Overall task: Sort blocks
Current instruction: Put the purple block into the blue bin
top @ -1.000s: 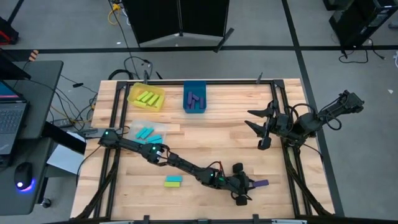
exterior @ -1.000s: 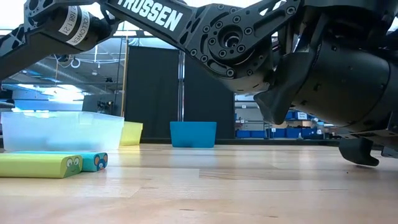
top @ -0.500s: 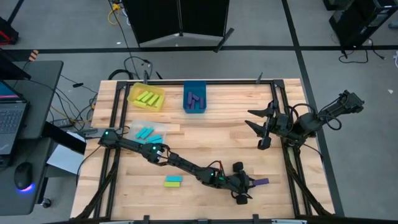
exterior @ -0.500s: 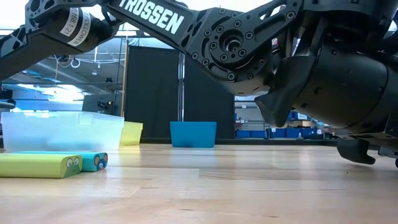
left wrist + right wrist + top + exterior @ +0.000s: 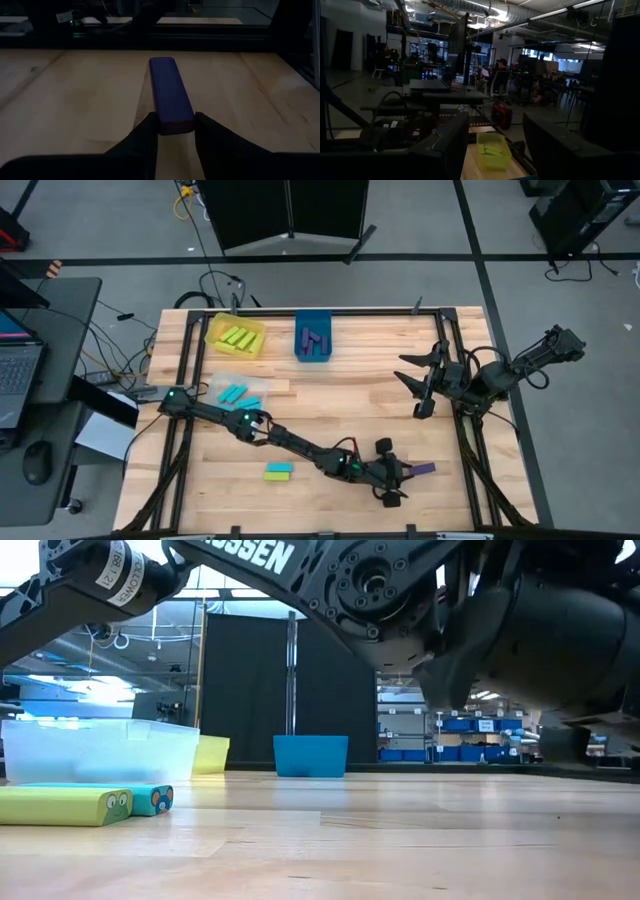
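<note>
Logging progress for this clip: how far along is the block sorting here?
Mostly done: lime blocks lie in the yellow bin, purple ones in the blue bin, teal ones in the clear bin. In hand: the left gripper holds a purple block. Left: a lime-and-teal pair on the table. The right gripper waits open.

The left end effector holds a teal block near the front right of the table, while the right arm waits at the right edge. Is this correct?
Not quite: the block held by the left end effector is dark purple, not teal, as the left wrist view shows. The right arm does wait at the right edge.
</note>
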Controlling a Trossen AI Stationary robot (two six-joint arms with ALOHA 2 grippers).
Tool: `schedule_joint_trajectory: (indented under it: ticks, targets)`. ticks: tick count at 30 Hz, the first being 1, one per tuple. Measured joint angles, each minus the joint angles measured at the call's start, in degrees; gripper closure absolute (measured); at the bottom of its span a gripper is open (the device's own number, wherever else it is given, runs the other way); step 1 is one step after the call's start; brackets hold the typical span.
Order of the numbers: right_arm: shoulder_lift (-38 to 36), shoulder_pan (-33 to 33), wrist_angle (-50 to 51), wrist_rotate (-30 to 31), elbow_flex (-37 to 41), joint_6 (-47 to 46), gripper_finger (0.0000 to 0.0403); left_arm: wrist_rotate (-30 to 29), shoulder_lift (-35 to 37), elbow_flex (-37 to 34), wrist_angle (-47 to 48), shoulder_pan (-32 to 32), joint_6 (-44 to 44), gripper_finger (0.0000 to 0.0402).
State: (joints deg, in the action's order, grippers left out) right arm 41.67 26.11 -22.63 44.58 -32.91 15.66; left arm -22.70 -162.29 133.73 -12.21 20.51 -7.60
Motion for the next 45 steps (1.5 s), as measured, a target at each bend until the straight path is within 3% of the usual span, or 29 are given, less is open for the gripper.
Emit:
schedule_joint_trajectory:
  ticks: [17, 23, 45]
  targets:
    - [-1.6, 0.7, -1.7, 0.0, 0.0, 2.3, 0.0204, -1.7, 1.6, 0.0, 3.6, -1.8, -0.3, 0.0287]
    - [-2.7, 2.8, -1.3, 2.9, 0.0, 4.3, 0.0204, -2.7, 3.2, 0.0, 5.6, -2.6, 0.1, 0.0287]
    - [-7.2, 9.9, -2.3, 10.7, 0.0, 12.0, 0.0204, -13.7, 9.6, 0.1, 15.1, -9.3, 0.1, 0.0287]
